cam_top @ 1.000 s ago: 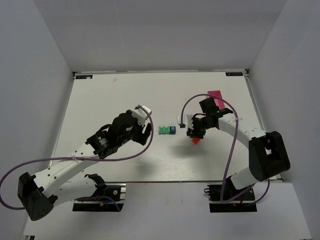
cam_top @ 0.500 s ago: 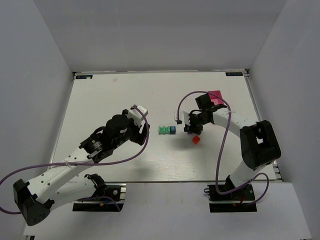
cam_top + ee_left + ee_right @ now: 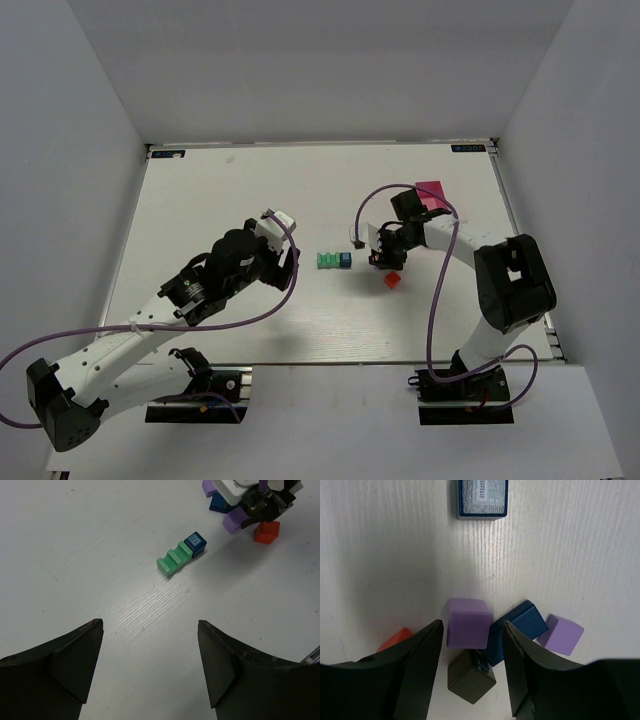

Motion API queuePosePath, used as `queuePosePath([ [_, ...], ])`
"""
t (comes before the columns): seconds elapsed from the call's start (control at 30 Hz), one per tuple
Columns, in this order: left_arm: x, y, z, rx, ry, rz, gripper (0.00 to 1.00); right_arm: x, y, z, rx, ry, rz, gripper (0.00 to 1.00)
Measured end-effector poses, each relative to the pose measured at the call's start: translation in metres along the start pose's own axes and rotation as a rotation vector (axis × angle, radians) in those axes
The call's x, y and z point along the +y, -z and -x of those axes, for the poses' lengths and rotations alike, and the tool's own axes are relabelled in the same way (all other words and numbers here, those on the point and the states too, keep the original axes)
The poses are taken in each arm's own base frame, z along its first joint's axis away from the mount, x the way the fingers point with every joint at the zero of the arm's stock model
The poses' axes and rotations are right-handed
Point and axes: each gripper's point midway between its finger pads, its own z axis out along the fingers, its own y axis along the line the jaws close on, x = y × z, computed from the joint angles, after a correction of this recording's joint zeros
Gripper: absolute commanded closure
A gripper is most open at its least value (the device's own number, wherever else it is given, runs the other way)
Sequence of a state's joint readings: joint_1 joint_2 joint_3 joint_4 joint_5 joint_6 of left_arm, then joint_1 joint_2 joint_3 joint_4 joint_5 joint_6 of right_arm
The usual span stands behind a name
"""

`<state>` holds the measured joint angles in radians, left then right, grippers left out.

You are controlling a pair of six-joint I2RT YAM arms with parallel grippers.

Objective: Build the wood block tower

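Hovering left of the green block (image 3: 173, 561), the left claw (image 3: 150, 625) is wide open and empty. It points at the block but is well apart from it. No tower yet: every block lies flat on the table (image 3: 220, 190).

The green block is the stepped one. The blue cube (image 3: 195, 543) touches its right end. Further right of the green block, a loose cluster sits under the right claw (image 3: 472, 625): purple cube (image 3: 467, 623), grey cube (image 3: 471, 676), navy cube (image 3: 515, 633), second purple cube (image 3: 561, 634). They are touching or just beside each other.

The right claw is low over them with jaws parted, straddling the purple cube and grey cube. Nothing is lifted and nothing looks clamped. The red cube (image 3: 395, 639) lies just outside one finger, right of the green block and nearer the arms. The pink box (image 3: 432, 192) is far right of the green block toward the back, not part of the job.

Risks, my guess:
- The cluster is too tight. Closing here could catch two cubes at once, or wedge the navy cube against the purple cube and squirt one sideways.
- A finger could shove the red cube away.
- The cubes are far smaller than the claw, so an off-centre pinch likely twists or drops one.
- The left claw coming in could knock the blue cube away from the green block.
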<state>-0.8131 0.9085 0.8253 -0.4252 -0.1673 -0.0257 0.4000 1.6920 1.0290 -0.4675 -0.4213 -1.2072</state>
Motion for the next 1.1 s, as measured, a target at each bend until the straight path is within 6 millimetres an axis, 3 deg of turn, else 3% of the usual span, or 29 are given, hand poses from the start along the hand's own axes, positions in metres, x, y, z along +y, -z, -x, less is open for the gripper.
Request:
queuePosePath([
  [0.23,0.000,0.000,0.000,0.000,0.000,0.000,0.14,0.000,0.000,0.000,0.001,-0.003,0.001,0.53],
  [0.6,0.000,0.000,0.000,0.000,0.000,0.001,0.14,-0.001,-0.005,-0.002,0.005,-0.010,0.013,0.53],
  [0.73,0.000,0.000,0.000,0.000,0.000,0.001,0.14,-0.002,-0.004,-0.001,0.004,-0.006,0.012,0.72],
  [0.77,0.000,0.000,0.000,0.000,0.000,0.002,0.14,-0.002,-0.003,-0.001,0.003,-0.008,0.013,0.83],
  [0.87,0.000,0.000,-0.001,0.001,0.000,0.002,0.14,-0.003,-0.001,0.002,-0.001,-0.013,0.021,0.95],
  [1.1,0.001,-0.001,-0.004,0.005,-0.001,0.006,0.14,-0.001,0.006,0.014,-0.031,-0.019,0.038,1.00],
])
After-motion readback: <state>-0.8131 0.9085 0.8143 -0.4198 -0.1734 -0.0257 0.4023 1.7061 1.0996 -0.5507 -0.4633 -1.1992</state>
